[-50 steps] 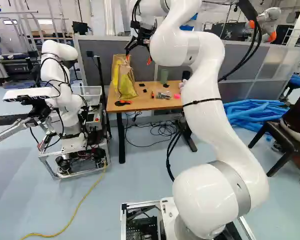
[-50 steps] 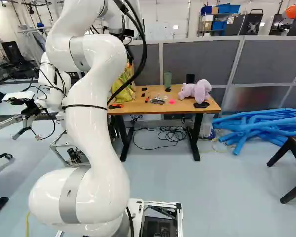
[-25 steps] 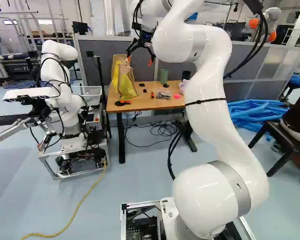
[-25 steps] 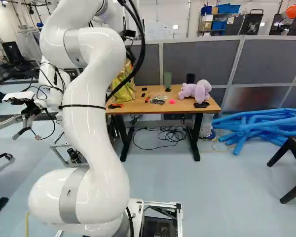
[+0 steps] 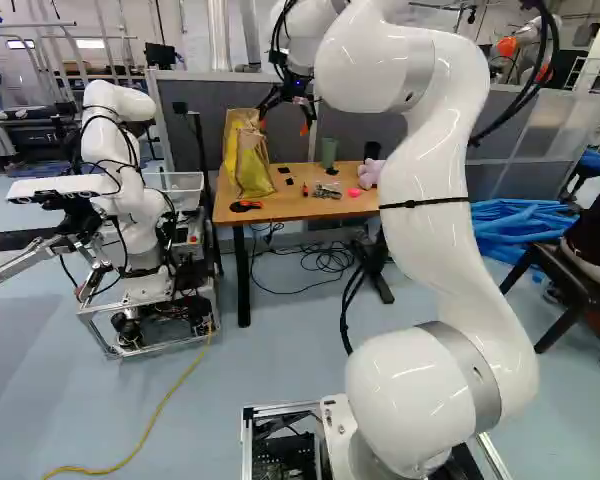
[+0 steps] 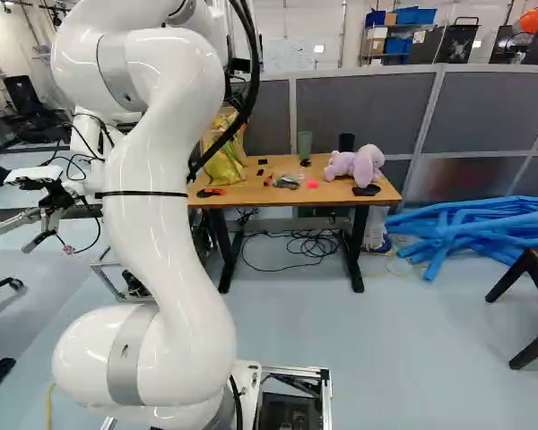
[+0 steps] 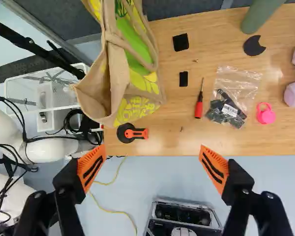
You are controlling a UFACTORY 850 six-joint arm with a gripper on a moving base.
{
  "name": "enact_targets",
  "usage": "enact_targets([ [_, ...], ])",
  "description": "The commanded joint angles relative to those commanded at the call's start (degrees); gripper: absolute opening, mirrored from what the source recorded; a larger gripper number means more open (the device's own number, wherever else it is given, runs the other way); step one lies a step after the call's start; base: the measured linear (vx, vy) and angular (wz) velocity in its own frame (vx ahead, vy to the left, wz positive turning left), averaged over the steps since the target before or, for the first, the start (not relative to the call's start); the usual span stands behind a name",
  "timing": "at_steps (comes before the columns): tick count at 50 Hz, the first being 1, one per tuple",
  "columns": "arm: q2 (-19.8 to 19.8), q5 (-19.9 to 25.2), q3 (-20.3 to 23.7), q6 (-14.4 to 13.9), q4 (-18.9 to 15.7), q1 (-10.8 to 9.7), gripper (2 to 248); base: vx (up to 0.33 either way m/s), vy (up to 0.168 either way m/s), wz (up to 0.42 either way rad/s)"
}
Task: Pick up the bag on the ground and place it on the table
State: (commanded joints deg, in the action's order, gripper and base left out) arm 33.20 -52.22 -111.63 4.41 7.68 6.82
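Gripper up higher than the table, its two fingers spread wide apart. The bag stands on the table's left end in both base views, the purple stuffed toy near the table's other end.

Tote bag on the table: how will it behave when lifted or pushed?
The tote bag is probably floppy: its fabric creases. It stands upright on the table, so it likely has some stiffness. Pushed near the top, it may tip, being taller than wide.
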Motion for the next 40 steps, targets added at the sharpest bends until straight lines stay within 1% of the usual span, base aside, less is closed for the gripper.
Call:
enact_targets([
  [21,-6.17,12.82,13.37,-0.55,-0.96,-0.86,247,0.000,0.000,0.000],
  [40,-12.92,26.85,28.01,-1.16,-2.02,-1.79,247,0.000,0.000,0.000],
])
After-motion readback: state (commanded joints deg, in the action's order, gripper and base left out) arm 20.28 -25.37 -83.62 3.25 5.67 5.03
